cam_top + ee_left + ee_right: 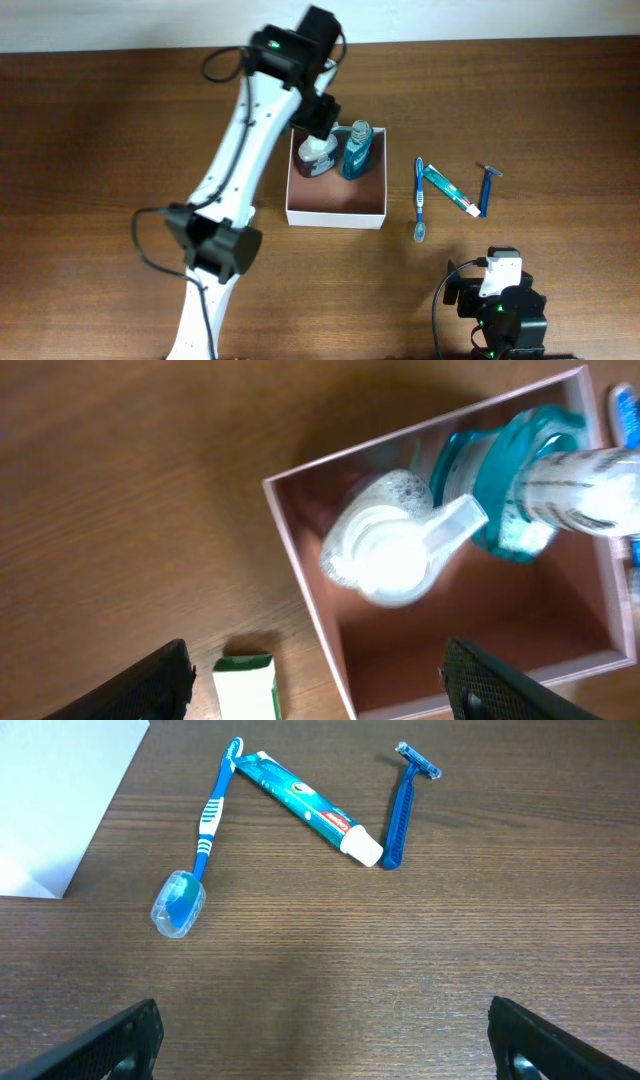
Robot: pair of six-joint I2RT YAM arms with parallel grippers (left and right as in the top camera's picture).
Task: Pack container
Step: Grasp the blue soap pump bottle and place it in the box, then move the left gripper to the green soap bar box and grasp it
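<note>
White-walled container [335,216] sits on the bench [100,150], purple bottle [316,158] and teal bottle [355,152] standing in its far half; left hand [315,670] hovers above, released; right hand [325,1020] well apart, likewise released.

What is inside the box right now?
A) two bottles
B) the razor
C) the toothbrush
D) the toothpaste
A: a purple bottle and a teal bottle stand inside the box, while the toothbrush, toothpaste and razor lie outside it, off to one side.
</note>
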